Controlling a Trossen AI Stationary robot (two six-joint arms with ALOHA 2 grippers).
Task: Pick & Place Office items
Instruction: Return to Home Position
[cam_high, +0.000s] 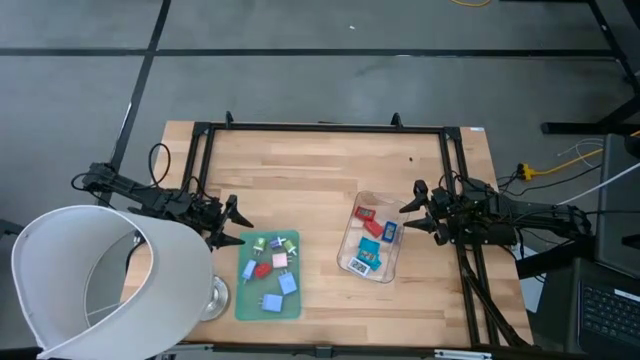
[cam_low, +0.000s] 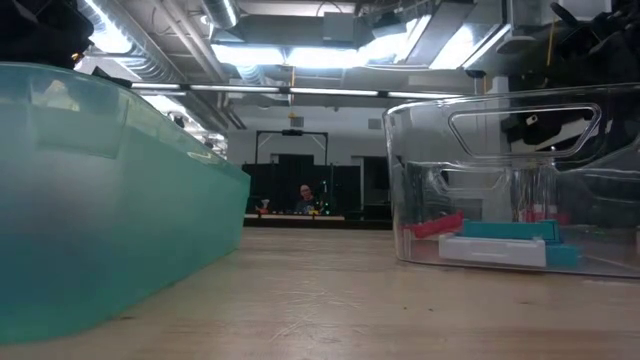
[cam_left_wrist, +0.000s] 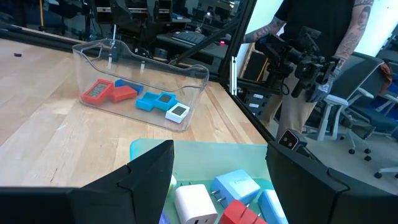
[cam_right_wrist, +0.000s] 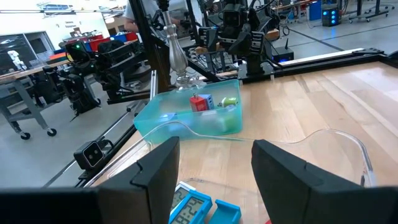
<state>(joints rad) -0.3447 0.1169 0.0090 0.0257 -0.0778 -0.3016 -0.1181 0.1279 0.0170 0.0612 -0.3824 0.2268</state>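
- Lot A: charger adapters (cam_high: 270, 272), a loose heap in blue, red, pink, light green and white. They lie inside the green bin (cam_high: 245, 306), at 7 o'clock from the centre of the counter (cam_high: 320, 170).
- Lot B: flat labelled pieces (cam_high: 368, 245) in red, blue and teal, some white-faced. They lie on the floor of the clear tray (cam_high: 378, 198), at 4 o'clock from the counter centre and well apart from the bin.
- Left claw (cam_high: 238, 222): at 11 o'clock of the bin, just off its corner, fingers spread wide with nothing between them.
- Right claw (cam_high: 418, 210): at 2 o'clock of the tray, just beside its wall, fingers half open and empty.
- Handling, as judged: every piece looks light, hard-shelled and stiff. The smooth plastic faces are likely slippery, so a pinch should land square, not on a corner.
- Hold, adapters: across the two broad flat sides of the body. Avoid the metal prongs, which look thin and would let the piece pivot.
- Hold, flat pieces: across the short width, by the edges. They lie low and close together, so neighbours may get nudged.
- Fragility: low; a short drop into the bin seems harmless.
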